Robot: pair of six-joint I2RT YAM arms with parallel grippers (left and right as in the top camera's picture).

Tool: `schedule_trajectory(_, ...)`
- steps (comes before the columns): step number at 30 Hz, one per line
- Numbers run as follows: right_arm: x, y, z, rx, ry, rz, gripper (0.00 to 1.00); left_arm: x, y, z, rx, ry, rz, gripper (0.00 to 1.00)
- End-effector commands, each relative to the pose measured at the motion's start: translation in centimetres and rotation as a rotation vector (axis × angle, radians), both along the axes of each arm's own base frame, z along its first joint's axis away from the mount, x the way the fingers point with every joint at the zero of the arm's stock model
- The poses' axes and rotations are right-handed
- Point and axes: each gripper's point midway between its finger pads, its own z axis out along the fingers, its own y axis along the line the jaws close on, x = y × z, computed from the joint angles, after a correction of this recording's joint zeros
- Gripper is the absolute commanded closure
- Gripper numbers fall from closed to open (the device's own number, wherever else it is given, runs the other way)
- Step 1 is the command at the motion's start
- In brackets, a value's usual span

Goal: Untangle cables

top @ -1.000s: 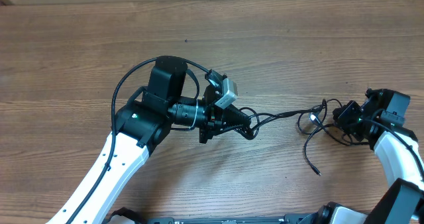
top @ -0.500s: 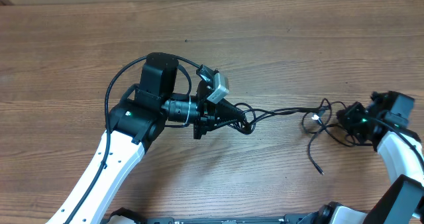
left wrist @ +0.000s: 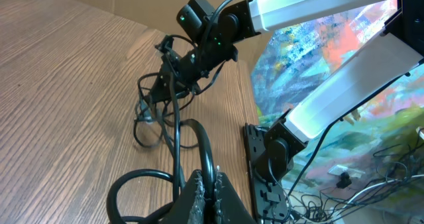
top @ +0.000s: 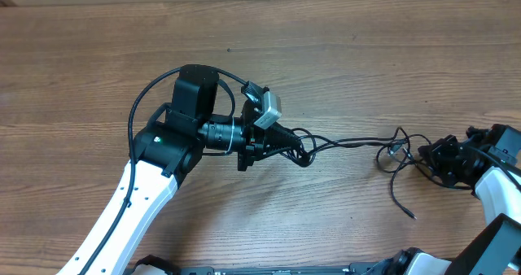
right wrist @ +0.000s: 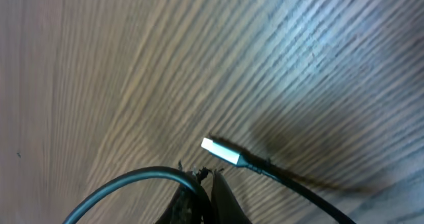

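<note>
Item 1, left gripper (top: 299, 150): I see jaws pinched shut on cables (top: 350, 141), near middle of table (top: 366, 55).
Item 2, right gripper (top: 429, 154): jaws closed on same cables at far right end.
Item 3, cables: thin black strands running between both grippers. Tangle of loops (top: 394, 150) sits just beside right gripper. One loose end (top: 411, 216) trails toward front edge.
Item 4, silvery plug (right wrist: 220, 151): lies flat on wood, close to right gripper's fingertips in right wrist view.
</note>
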Motion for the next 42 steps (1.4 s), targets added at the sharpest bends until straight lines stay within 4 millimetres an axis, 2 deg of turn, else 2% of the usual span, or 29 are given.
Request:
schedule_trajectory(1, 0.2, -0.3, -0.2, -0.018, 0.013, -0.001, 0.89, -0.4, 0.2, 1.4, -0.038, -0.041, -0.031, 0.96)
schedule_trajectory(2, 0.3, -0.3, -0.1, -0.020, 0.010, -0.001, 0.67, -0.4, 0.2, 1.4, -0.038, -0.041, -0.031, 0.96)
schedule_trajectory(3, 0.5, -0.3, 0.0, -0.023, -0.002, 0.006, 0.32, -0.4, 0.2, 1.4, -0.039, -0.041, -0.031, 0.96)
schedule_trajectory(4, 0.6, -0.2, 0.1, -0.025, -0.016, 0.026, 0.24, -0.4, 0.2, 1.4, -0.038, -0.041, -0.031, 0.96)
schedule_trajectory(9, 2.6, 1.9, 2.0, -0.033, -0.197, 0.237, 0.10, -0.4, 0.2, 1.4, -0.038, -0.041, -0.030, 0.96)
schedule_trajectory(15, 3.8, 3.7, 2.8, -0.067, -0.270, 0.353, 0.04, -0.4, 0.2, 1.3, -0.037, -0.041, -0.028, 0.96)
schedule_trajectory(20, 4.6, 6.5, 3.0, -0.105, -0.311, 0.493, 0.03, 0.5, 0.3, 0.7, 0.000, -0.044, 0.024, 0.96)
schedule_trajectory(26, 4.9, 11.0, 3.1, -0.107, -0.339, 0.648, 0.02, 3.4, 1.0, -1.0, 0.105, 0.047, 0.225, 0.96)
schedule_trajectory(30, 4.9, 13.2, 3.2, -0.099, -0.349, 0.717, 0.01, 6.4, 2.5, -2.6, 0.188, 0.152, 0.463, 0.96)
schedule_trajectory(33, 4.8, 14.6, 3.3, -0.096, -0.360, 0.760, 0.00, 7.8, 3.5, -3.3, 0.216, 0.213, 0.591, 0.96)
schedule_trajectory(38, 4.7, 15.7, 3.7, -0.102, -0.374, 0.793, 0.00, 9.2, 4.7, -3.9, 0.235, 0.278, 0.731, 0.96)
schedule_trajectory(42, 5.0, 14.6, 4.1, -0.181, -0.364, 0.765, 0.00, 9.1, 4.4, -3.4, 0.219, 0.235, 0.698, 0.96)
